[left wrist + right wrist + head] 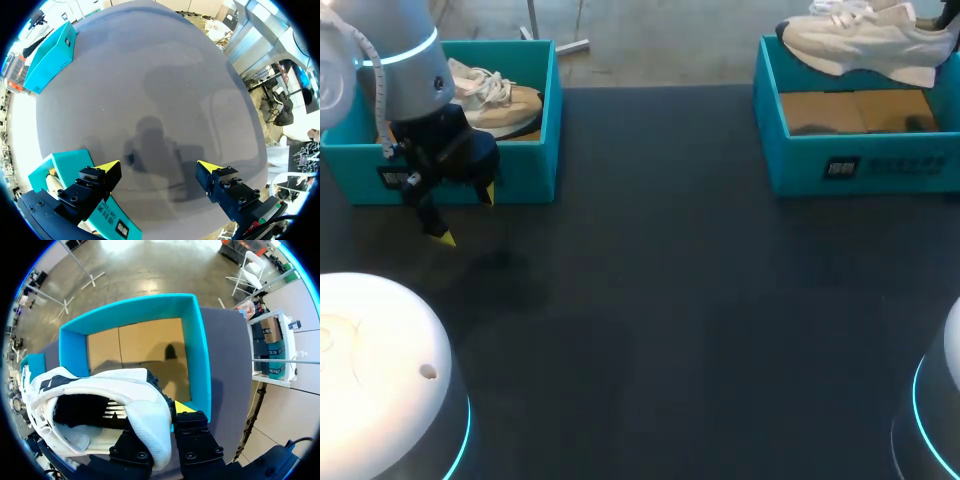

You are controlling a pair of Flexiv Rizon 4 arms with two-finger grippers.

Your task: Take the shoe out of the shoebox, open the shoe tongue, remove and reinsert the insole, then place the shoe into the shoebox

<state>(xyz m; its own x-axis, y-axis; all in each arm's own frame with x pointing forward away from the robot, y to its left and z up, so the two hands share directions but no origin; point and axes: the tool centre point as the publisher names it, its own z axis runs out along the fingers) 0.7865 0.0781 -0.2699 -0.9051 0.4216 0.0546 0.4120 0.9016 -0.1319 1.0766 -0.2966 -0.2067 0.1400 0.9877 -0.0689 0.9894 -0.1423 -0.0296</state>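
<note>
Right jaws pinch white sneaker point(145, 410) by its heel over teal shoebox point(192, 340); left jaws spread. Likely light, soft upper; heel stiffest.

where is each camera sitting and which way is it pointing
Head view: above, behind the robot, looking down on the table; left gripper shows.
Left wrist view: on that wrist, facing the table past its open gripper.
Right wrist view: on that wrist, looking into the right shoebox; right gripper holds the white shoe.
Head and right wrist share shoe and box.
</note>
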